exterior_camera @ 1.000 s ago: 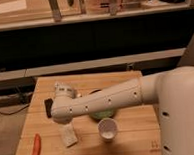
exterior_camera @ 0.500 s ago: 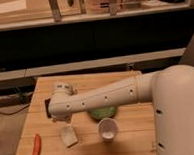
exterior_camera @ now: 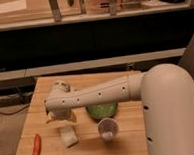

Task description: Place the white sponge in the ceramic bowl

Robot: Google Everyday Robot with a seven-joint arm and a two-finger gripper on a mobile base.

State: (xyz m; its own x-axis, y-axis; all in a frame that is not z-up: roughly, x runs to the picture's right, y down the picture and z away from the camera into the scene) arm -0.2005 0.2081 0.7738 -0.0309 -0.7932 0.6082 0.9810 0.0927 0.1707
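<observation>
Just in front of my pincer (exterior_camera: pixel 59 115), on the camera side and apart from it, the white sponge (exterior_camera: pixel 69 136) lies flat on the wooden table (exterior_camera: pixel 132 142). And here is the news: my wrist is a shade lower and further out than it was a second ago, while the sponge sits exactly where it was, not lifted, not nudged. So I read this as the approach closing in, with the grasp not yet made. Wide or narrow? Wide, though my pincer hangs tucked under my own wrist and the forearm hides most of it. Back along my forearm from the pincer, the ceramic bowl (exterior_camera: pixel 104 111) peeks out from beneath the arm, so the carry from sponge to bowl looks short. Now the feel of things: the sponge is a small off-white block, matt and square-edged, likely soft foam that should give under a squeeze. The bowl is round and shallow, glossy green inside with a dark rim, hard and slick. Beside the sponge, at the bowl's near edge, a small white cup (exterior_camera: pixel 108 129) stands upright, smooth-walled. On the sponge's other side, well off from my pincer, a slim orange-red stick-shaped thing (exterior_camera: pixel 36 146) lies on the pale wood.
</observation>
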